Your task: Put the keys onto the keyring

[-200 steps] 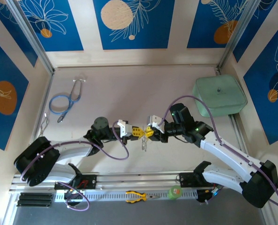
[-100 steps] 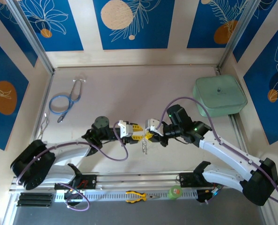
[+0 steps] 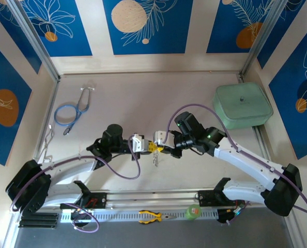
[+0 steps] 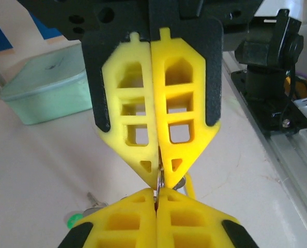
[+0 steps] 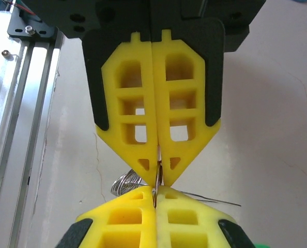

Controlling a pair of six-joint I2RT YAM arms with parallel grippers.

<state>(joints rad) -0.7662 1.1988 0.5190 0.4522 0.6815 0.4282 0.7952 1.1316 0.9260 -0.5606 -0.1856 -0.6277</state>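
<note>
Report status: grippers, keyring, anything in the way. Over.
Left gripper and right gripper both shut, tip to tip, pinching a silver ring of the keyring. Rest of it dangles beneath them. Stethoscope and green box well aside.

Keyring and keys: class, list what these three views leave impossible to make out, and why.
- Top external: keyring, dangling under the left gripper and right gripper, too small to count rings or keys.
- Left wrist: green key head partly hidden behind the left gripper's finger.
- Right wrist: silver rings run behind the shut fingertips; grip point hidden.
</note>
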